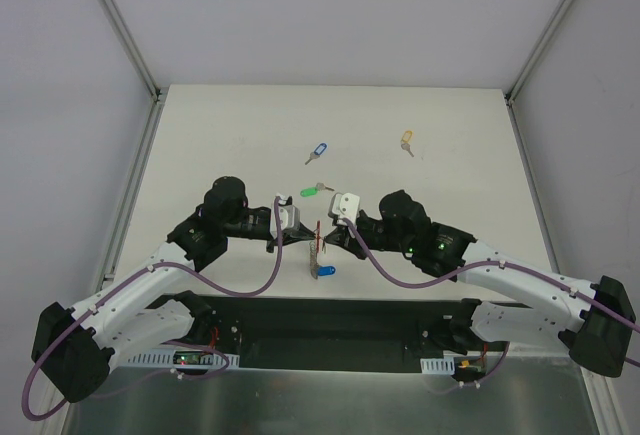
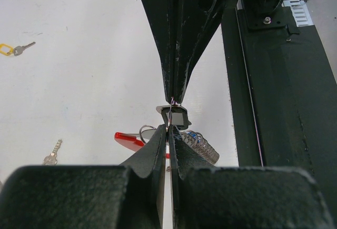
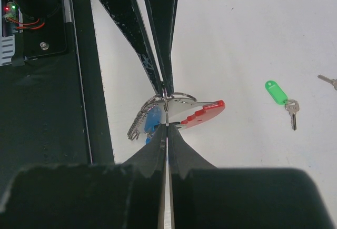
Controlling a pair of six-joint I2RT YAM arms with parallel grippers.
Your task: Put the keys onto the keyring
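Note:
The keyring [image 1: 318,247], red band and grey ribbed strap, is held up between my two grippers at the table's near middle. My left gripper [image 1: 300,240] is shut on its thin edge, seen in the left wrist view [image 2: 170,130] beside the red band [image 2: 128,139] and the ribbed strap [image 2: 204,146]. My right gripper [image 1: 330,241] is shut on it from the opposite side [image 3: 167,126]. A blue-tagged key [image 3: 152,120] hangs with the keyring. The green key [image 1: 313,192], another blue key [image 1: 317,152] and the yellow key [image 1: 407,140] lie loose beyond. I see no black key clearly.
The black base rail [image 1: 330,320] runs along the near edge just behind the grippers. The green key [image 3: 277,93] lies beyond my right gripper. The yellow key [image 2: 7,49] and a silver key blade [image 2: 51,155] lie on the white table [image 1: 450,185].

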